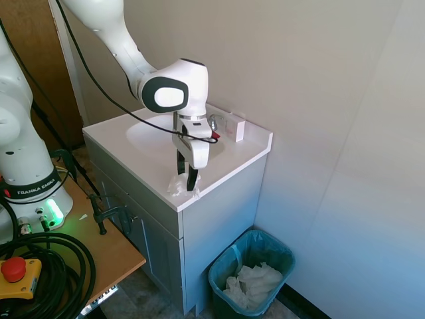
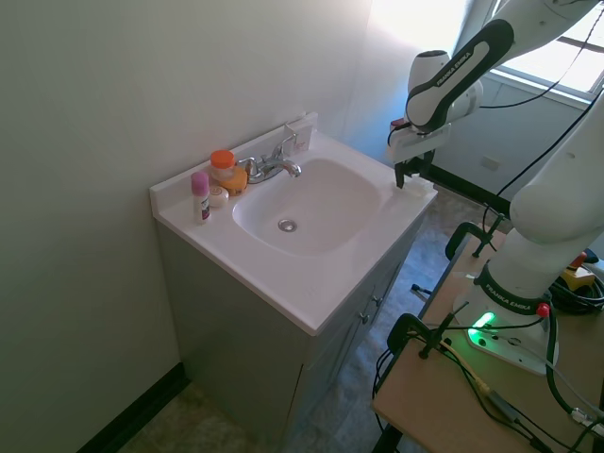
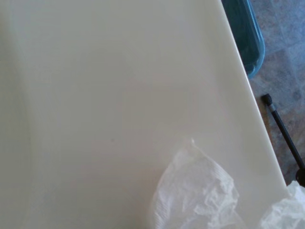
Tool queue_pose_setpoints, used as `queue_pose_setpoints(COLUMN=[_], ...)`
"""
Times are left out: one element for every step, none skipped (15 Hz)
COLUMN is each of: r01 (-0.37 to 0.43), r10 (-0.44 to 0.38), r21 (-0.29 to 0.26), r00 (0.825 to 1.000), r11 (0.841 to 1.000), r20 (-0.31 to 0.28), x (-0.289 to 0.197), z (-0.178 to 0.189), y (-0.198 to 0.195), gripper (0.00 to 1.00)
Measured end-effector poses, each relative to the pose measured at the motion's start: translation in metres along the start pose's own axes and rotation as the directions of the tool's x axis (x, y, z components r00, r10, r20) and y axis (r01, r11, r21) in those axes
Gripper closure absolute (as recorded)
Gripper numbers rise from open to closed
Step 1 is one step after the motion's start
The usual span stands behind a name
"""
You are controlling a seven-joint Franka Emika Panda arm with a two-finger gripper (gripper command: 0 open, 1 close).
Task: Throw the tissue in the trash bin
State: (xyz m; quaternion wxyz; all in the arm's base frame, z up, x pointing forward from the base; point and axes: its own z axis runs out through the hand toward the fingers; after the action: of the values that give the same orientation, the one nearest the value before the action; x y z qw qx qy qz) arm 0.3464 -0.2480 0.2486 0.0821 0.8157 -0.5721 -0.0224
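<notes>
The tissue [image 1: 175, 185] is a small crumpled white wad lying on the white vanity counter [image 1: 229, 166] close to its front edge; it shows as tissue [image 2: 414, 186] from the other side and tissue [image 3: 195, 193] in the wrist view. My gripper [image 1: 187, 181] points straight down at it, dark fingers apart and tips level with the wad, gripper [image 2: 411, 177]. The trash bin [image 1: 282, 251] is teal with a clear liner, standing on the floor below and to the right of the vanity, trash bin [image 3: 248, 38].
Crumpled white paper [image 1: 252, 282] fills the bin's bottom. A sink basin [image 2: 311, 203], faucet [image 2: 274, 168], pink bottle [image 2: 200, 195] and orange-capped jar [image 2: 223, 162] are on the vanity. A white block [image 1: 236, 127] stands by the back wall. A wooden table [image 1: 113, 256] sits beside the vanity.
</notes>
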Motion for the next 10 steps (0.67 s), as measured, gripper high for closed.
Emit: queue_pose_setpoints(r01=[0.001, 0.004, 0.007, 0.009, 0.010, 0.011, 0.012, 0.011, 0.010, 0.010], r10=[-0.001, -0.004, -0.008, -0.009, -0.011, -0.012, -0.013, -0.012, -0.011, -0.012], r21=[0.003, 0.006, 0.009, 0.012, 0.014, 0.016, 0.018, 0.023, 0.029, 0.036], r00=[1.000, 1.000, 1.000, 1.000, 1.000, 1.000, 1.000, 0.999, 0.999, 0.999], r11=[1.000, 1.000, 1.000, 1.000, 1.000, 1.000, 1.000, 1.000, 1.000, 0.999], r20=[0.004, 0.009, 0.016, 0.023, 0.025, 0.026, 0.027, 0.030, 0.036, 0.038], x=[-0.0005, -0.0013, -0.0021, -0.0023, -0.0019, -0.0017, -0.0017, -0.0018, -0.0020, -0.0023], z=[0.0003, 0.0015, 0.0024, 0.0033, 0.0041, 0.0046, 0.0046, 0.0045, 0.0044, 0.0038], y=[-0.0008, -0.0016, -0.0022, -0.0023, -0.0018, -0.0019, -0.0021, -0.0024, -0.0028, -0.0040], gripper=[1.00, 1.00, 1.00, 1.00, 1.00, 1.00, 1.00, 1.00, 1.00, 1.00])
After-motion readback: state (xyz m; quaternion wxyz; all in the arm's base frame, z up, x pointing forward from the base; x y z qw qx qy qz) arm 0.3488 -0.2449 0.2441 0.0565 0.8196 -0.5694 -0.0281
